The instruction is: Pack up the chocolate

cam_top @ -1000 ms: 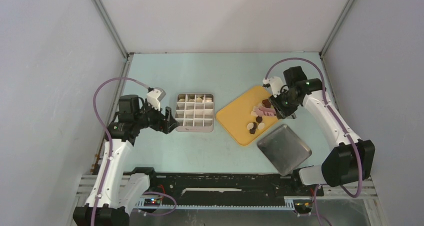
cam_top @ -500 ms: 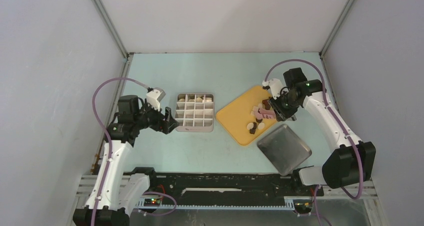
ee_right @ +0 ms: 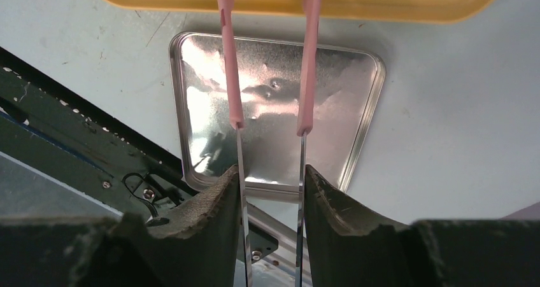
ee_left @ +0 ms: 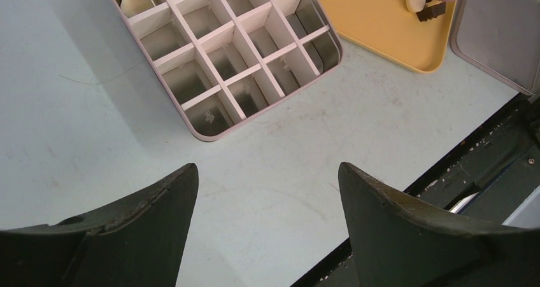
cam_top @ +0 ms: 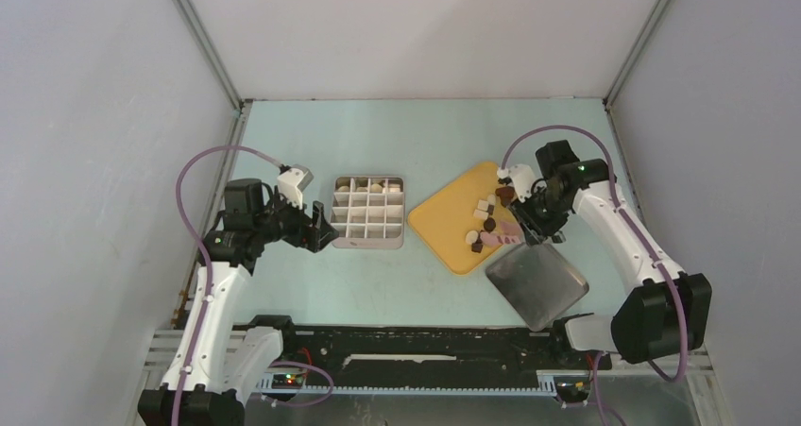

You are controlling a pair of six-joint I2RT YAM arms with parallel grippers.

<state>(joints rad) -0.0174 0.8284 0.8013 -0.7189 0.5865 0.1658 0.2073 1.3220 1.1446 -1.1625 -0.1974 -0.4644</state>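
Right gripper [ee_right: 272, 172] clamped on pink tongs [ee_right: 230, 77], tips at the yellow board's [cam_top: 451, 207] near edge, chocolate [cam_top: 490, 226] scattered there, metal lid [cam_top: 536, 280] just beside, left gripper [ee_left: 267, 170] spread wide beside the divided box [ee_left: 210, 118]

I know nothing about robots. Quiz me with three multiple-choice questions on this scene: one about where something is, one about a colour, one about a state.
1. Where does the metal lid lie relative to the yellow tray?
A on top of it; B beside it, nearer the arm bases; C beyond it, by the back wall.
2. What colour are the tongs?
A green; B black; C pink.
3. How is the left end effector?
A open and empty; B shut on the lid; C shut on the tongs.

Answers:
1. B: the top view shows the lid just off the tray's near corner.
2. C: the right wrist view shows their pink arms.
3. A: its fingers stand wide apart with nothing between them.
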